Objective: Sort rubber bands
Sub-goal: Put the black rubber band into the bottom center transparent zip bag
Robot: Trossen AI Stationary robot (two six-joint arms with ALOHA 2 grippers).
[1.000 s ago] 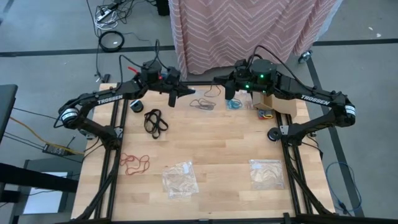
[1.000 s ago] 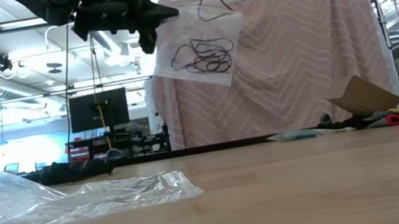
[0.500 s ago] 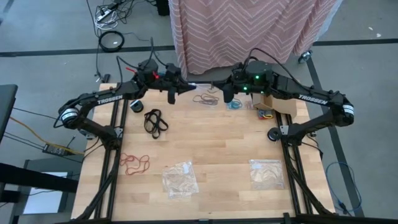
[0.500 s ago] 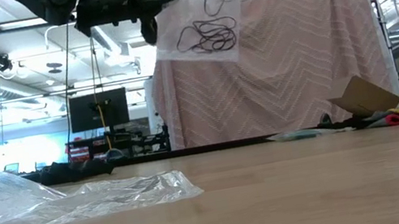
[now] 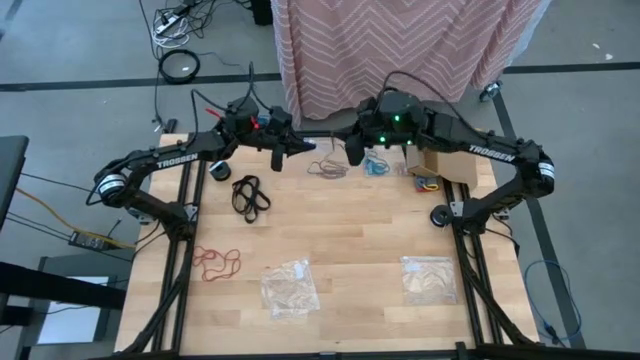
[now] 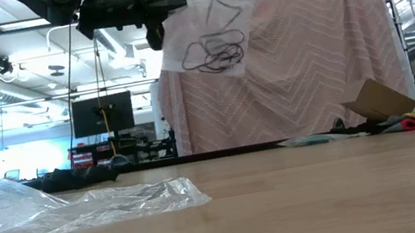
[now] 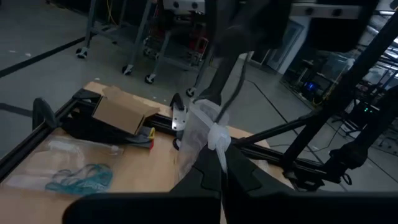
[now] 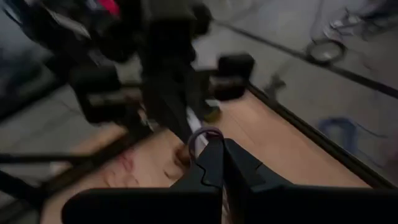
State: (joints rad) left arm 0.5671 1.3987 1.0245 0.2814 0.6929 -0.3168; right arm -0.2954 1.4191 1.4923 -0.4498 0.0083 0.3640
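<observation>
A clear plastic bag [image 6: 207,43] with dark brown rubber bands [image 6: 213,51] inside hangs high over the table's far edge, between my two grippers. My left gripper [image 5: 303,148] is shut on the bag. Just right of it, my right gripper [image 5: 352,155] is shut on one band that runs up out of the bag. Black bands [image 5: 250,195] and red bands [image 5: 215,262] lie on the table's left half. Teal-blue bands [image 5: 377,167] lie near the far edge. My left gripper [image 7: 219,155] pinches a bunched upper corner of the bag [image 7: 217,138] between its two fingers, coming level from the table's left. The bag is lifted clear and hangs below the fingers. My right gripper [image 8: 208,146] pinches a loop of one dark band [image 8: 202,133] between its fingers. That band [image 6: 217,3] trails down into the bag.
Two more clear bags [image 5: 288,288] [image 5: 428,278] lie toward the table's near edge; one [image 6: 78,209] fills the low view's left foreground. A cardboard box [image 5: 440,165] with coloured bands sits at the far right. A pink patterned cloth [image 5: 400,50] hangs behind the table.
My right gripper has moved toward the table's left, closer to my left gripper, keeping its band. The hanging bag rose a little, then swung and settled slightly lower, with the band drawn up out of it.
</observation>
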